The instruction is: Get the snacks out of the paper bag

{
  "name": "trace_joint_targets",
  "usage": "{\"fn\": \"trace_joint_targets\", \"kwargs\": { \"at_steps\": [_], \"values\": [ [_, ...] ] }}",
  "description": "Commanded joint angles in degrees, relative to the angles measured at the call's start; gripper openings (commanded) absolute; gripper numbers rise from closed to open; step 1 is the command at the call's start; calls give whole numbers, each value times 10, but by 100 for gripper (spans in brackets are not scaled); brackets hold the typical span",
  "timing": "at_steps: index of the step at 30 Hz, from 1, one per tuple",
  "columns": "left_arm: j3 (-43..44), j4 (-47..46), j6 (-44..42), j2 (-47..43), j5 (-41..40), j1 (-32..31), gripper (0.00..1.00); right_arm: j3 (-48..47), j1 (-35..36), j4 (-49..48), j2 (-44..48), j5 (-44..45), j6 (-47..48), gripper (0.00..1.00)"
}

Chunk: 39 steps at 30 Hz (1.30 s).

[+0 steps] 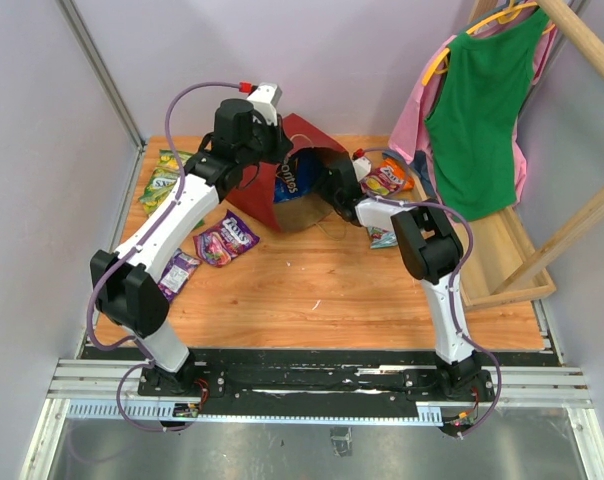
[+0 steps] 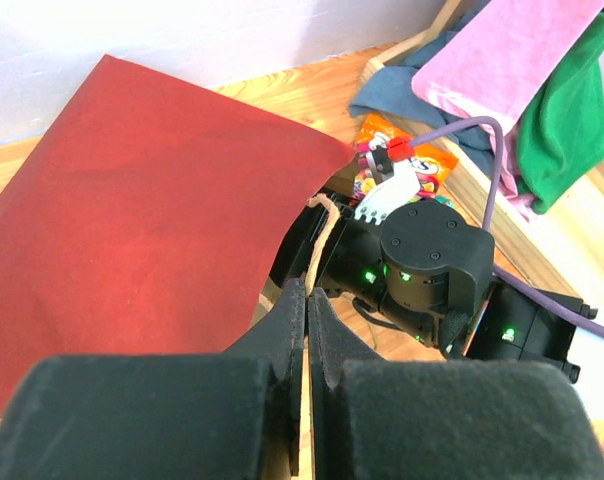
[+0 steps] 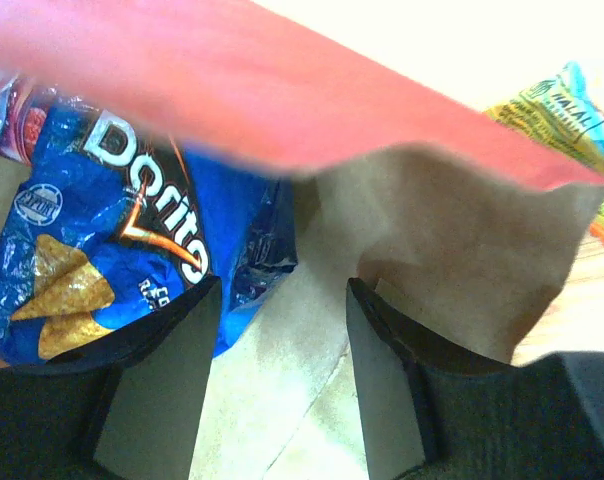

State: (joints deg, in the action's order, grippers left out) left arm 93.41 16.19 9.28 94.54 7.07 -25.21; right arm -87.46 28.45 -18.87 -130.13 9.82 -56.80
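Note:
The red paper bag [image 1: 257, 190] lies on its side at the back of the table, mouth facing front right. My left gripper [image 2: 307, 290] is shut on its thin beige loop handle [image 2: 320, 235] and holds the bag [image 2: 142, 220] open at the top edge [image 1: 267, 150]. My right gripper [image 3: 282, 300] is open and empty inside the mouth [image 1: 332, 185], over the brown kraft lining [image 3: 452, 230]. The blue chip bag [image 3: 112, 230] [image 1: 294, 180] lies in the bag just left of my right gripper. Outside lie green-yellow [image 1: 164, 180], purple [image 1: 227, 240], orange-red [image 1: 387, 178] and teal-white [image 1: 382, 237] packets.
A second purple packet [image 1: 177, 272] lies at the front left. A wooden rack with green [image 1: 482, 110] and pink garments stands at the right, its wooden base [image 1: 502, 270] on the table. Walls close the left and back sides.

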Motion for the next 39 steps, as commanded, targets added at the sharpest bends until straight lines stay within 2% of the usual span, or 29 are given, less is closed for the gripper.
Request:
{"fn": "trace_joint_targets", "kwargs": {
  "at_steps": [1,8,18,22,26,28,39],
  "values": [
    [-4,-28,2,-15,-2,1,0,-24,13,14,-21,43,-30,54],
    [-28,-48,1,-45,2,2,0,-61,23,20,-49,64,-52,55],
    [-19,-38,-5,-23,18,2,1,-84,30,24,-67,66,-64,57],
    [-19,-41,-8,-23,36,1,1,-80,30,22,-65,73,-61,41],
    [-38,-59,-5,-40,28,1,0,-77,31,4,-63,67,-49,13],
    [-43,-62,-2,-45,20,2,1,-74,36,0,-55,72,-32,2],
    [-39,-59,6,-44,11,2,0,30,73,-58,69,112,63,1]
  ]
}}
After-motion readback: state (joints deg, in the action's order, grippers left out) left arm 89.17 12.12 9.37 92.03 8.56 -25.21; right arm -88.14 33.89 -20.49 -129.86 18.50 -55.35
